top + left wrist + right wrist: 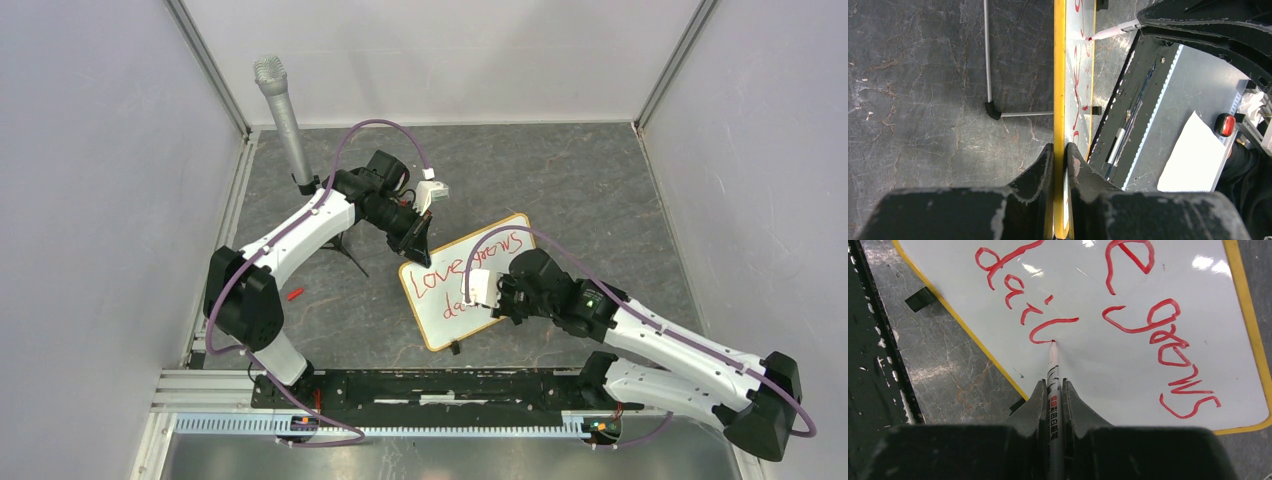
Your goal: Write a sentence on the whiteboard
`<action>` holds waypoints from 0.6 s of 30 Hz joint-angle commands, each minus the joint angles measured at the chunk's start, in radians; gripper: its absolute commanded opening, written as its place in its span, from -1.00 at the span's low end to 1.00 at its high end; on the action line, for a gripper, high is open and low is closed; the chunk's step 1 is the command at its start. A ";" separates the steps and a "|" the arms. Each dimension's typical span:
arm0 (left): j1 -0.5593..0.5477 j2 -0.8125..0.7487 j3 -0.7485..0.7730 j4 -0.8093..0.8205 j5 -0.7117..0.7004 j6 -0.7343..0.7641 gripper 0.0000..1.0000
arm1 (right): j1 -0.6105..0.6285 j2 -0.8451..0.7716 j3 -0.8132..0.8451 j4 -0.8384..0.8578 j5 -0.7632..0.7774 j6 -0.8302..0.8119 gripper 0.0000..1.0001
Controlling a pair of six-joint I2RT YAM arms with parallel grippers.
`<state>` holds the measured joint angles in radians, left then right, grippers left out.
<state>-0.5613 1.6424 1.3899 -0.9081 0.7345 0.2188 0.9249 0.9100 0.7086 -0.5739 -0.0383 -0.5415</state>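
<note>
The whiteboard [440, 310] stands propped at a slant on the dark table, with a thin yellowish frame. Red cursive words [470, 262] read "Love grows" above a partly written "dail" [1013, 290]. My left gripper [417, 240] is shut on the board's far-left edge; in the left wrist view [1060, 152] its jaws pinch the frame [1059, 75]. My right gripper [487, 293] is shut on a white marker [1053, 365], whose red tip touches the board at the end of the last stroke. The marker also shows in the left wrist view [1110, 32].
A grey microphone [283, 110] on a black tripod stand stands at the back left. A small red cap [294, 294] lies on the table left of the board. The black rail [440, 388] runs along the near edge. White walls enclose the table.
</note>
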 commanded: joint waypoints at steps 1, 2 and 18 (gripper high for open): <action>-0.013 0.013 -0.005 -0.039 0.005 0.045 -0.95 | -0.008 -0.013 0.042 0.065 0.043 0.020 -1.00; -0.014 0.013 -0.005 -0.038 0.004 0.045 -0.95 | -0.006 -0.011 0.037 0.070 0.057 0.020 -1.00; -0.013 0.024 -0.004 -0.038 0.009 0.047 -0.95 | -0.033 -0.020 0.003 0.053 0.095 0.018 -1.00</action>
<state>-0.5602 1.6432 1.3899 -0.9077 0.7330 0.2188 0.9070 0.9001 0.7086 -0.5472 0.0048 -0.5213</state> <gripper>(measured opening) 0.174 0.131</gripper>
